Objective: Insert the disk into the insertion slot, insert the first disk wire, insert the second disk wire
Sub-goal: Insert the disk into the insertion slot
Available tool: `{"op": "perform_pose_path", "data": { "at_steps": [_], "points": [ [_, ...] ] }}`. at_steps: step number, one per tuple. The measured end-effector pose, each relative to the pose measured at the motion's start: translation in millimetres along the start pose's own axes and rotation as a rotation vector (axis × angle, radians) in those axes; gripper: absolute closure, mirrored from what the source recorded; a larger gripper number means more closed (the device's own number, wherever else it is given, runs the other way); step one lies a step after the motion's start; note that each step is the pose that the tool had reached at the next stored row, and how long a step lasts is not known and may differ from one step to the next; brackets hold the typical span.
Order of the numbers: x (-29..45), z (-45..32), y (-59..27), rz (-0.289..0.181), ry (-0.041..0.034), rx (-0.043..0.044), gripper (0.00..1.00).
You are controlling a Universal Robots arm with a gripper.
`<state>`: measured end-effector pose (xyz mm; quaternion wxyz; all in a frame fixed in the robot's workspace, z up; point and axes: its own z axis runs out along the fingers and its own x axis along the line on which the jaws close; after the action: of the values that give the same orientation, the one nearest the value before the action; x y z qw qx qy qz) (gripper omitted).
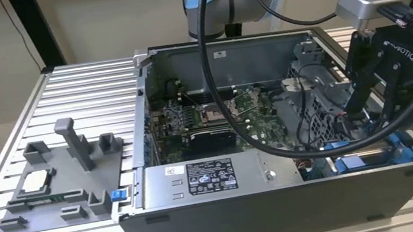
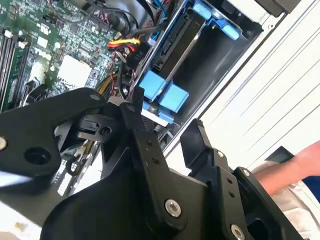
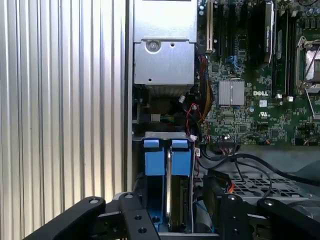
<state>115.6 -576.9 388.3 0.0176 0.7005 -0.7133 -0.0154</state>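
While the claw hangs wide open with nothing in it, the disk sits edge-on in the drive bay at a corner of the open PC case. It's between the two fingers, with its blue carrier tabs pointing at the silver power-supply box. It's pretty crowded in there: a bundle of red, yellow and black wires runs just beside the bay, and a black cable loops over the grey perforated cover next to it. In the exterior view the arm's own black cables drape right across the motherboard. Someone's arm is just outside the case wall. A grey fixture tray sits right beside the case on the ribbed tabletop.
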Motion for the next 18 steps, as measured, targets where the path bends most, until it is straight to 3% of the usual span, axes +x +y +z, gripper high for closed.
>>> {"op": "perform_pose_path", "data": {
  "at_steps": [13, 15, 18],
  "points": [
    [-2.9, 0.3, -0.8, 0.0, -0.001, -0.0001, 0.0],
    [-4.1, 0.6, -1.5, 0.0, -0.0038, -0.0001, 0.0],
    [-6.0, 1.3, -2.3, -0.001, -0.0167, 0.0006, 0.0]
  ]
}}
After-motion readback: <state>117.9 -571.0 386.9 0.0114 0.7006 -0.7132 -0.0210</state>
